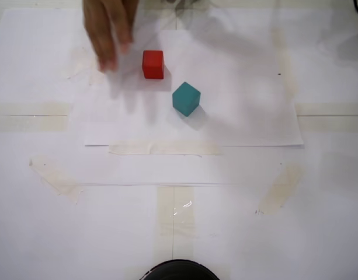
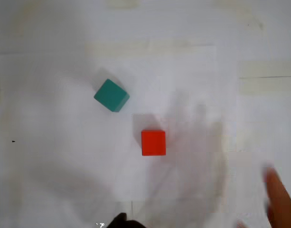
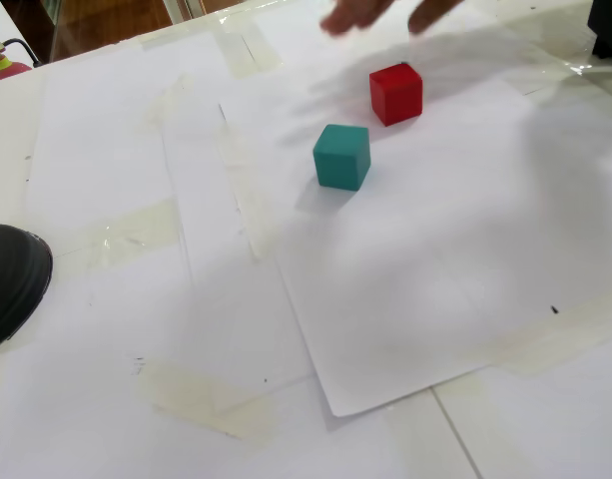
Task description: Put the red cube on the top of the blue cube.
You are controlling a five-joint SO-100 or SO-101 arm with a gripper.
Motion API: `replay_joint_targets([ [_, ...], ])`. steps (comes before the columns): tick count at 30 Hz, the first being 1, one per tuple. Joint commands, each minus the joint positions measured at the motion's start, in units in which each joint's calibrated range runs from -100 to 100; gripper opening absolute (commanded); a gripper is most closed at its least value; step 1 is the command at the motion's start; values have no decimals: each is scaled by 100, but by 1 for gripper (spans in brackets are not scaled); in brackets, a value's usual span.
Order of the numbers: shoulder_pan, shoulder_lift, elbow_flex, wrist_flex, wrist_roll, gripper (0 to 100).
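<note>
Red cube: the red cube (image 1: 153, 64) sits flat on a white paper sheet (image 1: 243, 116) on the bench (image 1: 319, 221), one face squarely up; it also shows in the wrist view (image 2: 153, 143) and in a fixed view (image 3: 395, 93).

Blue cube: the blue cube (image 1: 186, 98) is teal and sits on the same sheet, near the red cube but not touching it. It is turned corner-on compared with the red cube, as the wrist view (image 2: 111, 95) and a fixed view (image 3: 341, 157) show. Nothing lies on top of it.

Gap: a strip of bare paper shows between the two cubes in all three views.

Hand: a person's hand (image 1: 108, 29) is blurred and hangs just beside the red cube, fingers pointing down, not touching it. It shows at the lower right edge of the wrist view (image 2: 280, 199) and at the top edge of a fixed view (image 3: 385, 14), with its soft shadow falling beside the red cube.

Pincer: I cannot tell how far open it is. Only a dark sliver (image 2: 124, 221) shows at the bottom edge of the wrist view, well apart from the red cube, holding nothing that can be seen.

Tape: pale tape strips (image 1: 30, 115) hold the paper to the bench, away from the red cube.

Dark round object: a dark round object (image 3: 11, 279) sits at the bench edge, far from the red cube.
</note>
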Motion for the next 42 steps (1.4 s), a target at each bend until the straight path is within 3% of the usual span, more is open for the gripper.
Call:
replay_joint_targets([
  [1, -61, -124, 19, 41, 63, 0],
  [7, -280, -202, 46, 41, 39, 1],
  [11, -318, -451, 273, 41, 59, 17],
  [16, -280, -931, 945, -49, 132, 25],
  [27, -432, -1060, 2388, -1060, 88, 25],
  [42, -61, 425, 2806, -2723, 342, 25],
])
